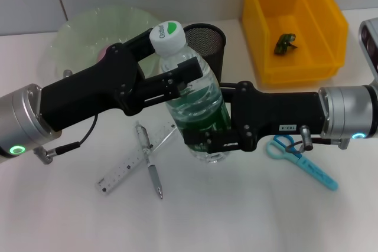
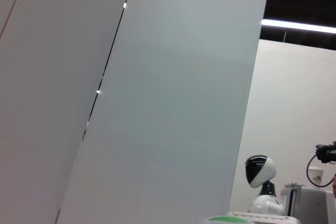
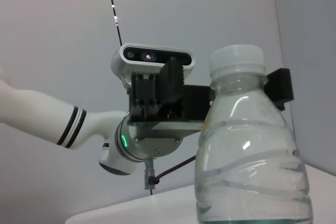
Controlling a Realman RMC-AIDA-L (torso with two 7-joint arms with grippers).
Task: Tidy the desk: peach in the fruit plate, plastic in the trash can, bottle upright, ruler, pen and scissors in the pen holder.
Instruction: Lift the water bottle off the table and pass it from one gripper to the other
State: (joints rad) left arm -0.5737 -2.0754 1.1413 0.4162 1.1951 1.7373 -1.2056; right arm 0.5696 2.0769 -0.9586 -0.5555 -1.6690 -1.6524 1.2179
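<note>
Both arms meet at the middle of the white table [image 1: 248, 216], and between them stands the clear plastic water bottle with white cap and green label [image 1: 195, 95], upright. The left end effector [image 1: 180, 78] reaches in from the left and is open around the bottle's upper body just under the shoulder. The right end effector [image 1: 207, 137] comes in from the right and clamps the bottle lower down, around the green label. The right wrist view confirms it: the bottle [image 3: 247, 145] fills the near side, with the left end effector [image 3: 210, 100] open just below the cap.

Behind the bottle, touching it in the head view, sits the black mesh pen holder [image 1: 209, 42]. Far left is the pale green fruit plate [image 1: 80, 39], with a hint of pink peach [image 1: 104, 52] peeking past the left arm. Far right, the yellow plastic bin [image 1: 266, 51] holds a small dark green scrap [image 1: 285, 43].

On the table near left, the clear plastic ruler [image 1: 127, 169] and silver pen [image 1: 149, 163] lie crossed. Near right, the blue-handled scissors [image 1: 307, 166] lie flat, partly under the right arm.
</note>
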